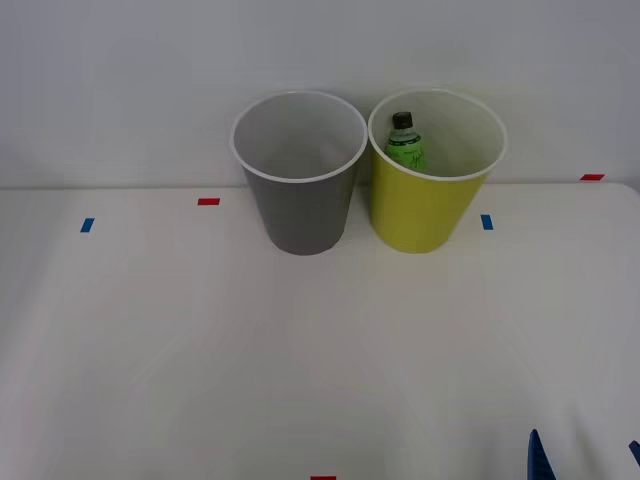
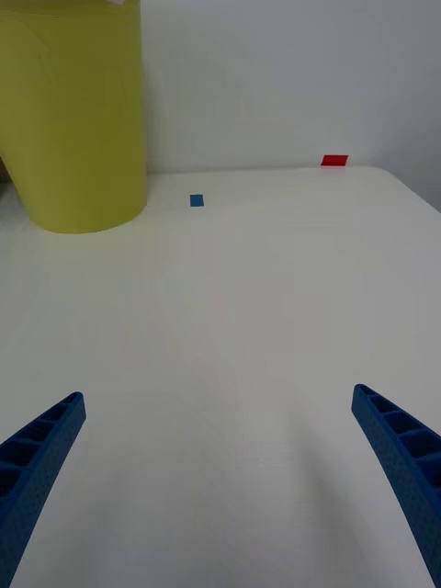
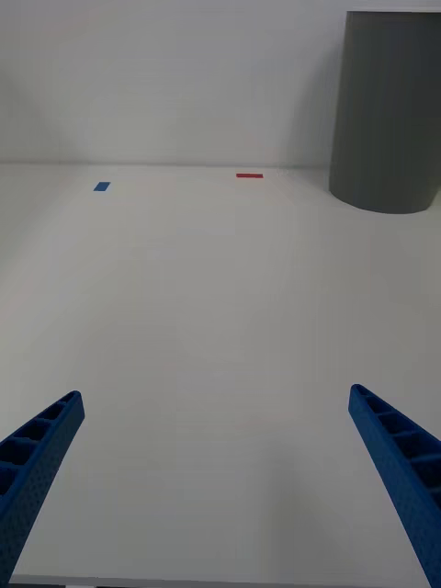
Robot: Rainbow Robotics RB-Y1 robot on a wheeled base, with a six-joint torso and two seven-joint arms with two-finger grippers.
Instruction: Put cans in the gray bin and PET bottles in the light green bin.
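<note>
One small bright green plastic bottle point(image 1: 406, 146) already stands inside the round lime plastic bin point(image 1: 420, 215) ahead of my spread, empty right gripper point(image 2: 220, 459), so I judge sorting finished, nothing left to grasp.

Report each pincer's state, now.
Left pincer: open, holding nothing, above the white table.
Right pincer: open, holding nothing.

Right pincer point(image 2: 220, 478) raised, fingers spread wide; left pincer point(image 3: 216, 478) likewise, gripping nothing.
</note>
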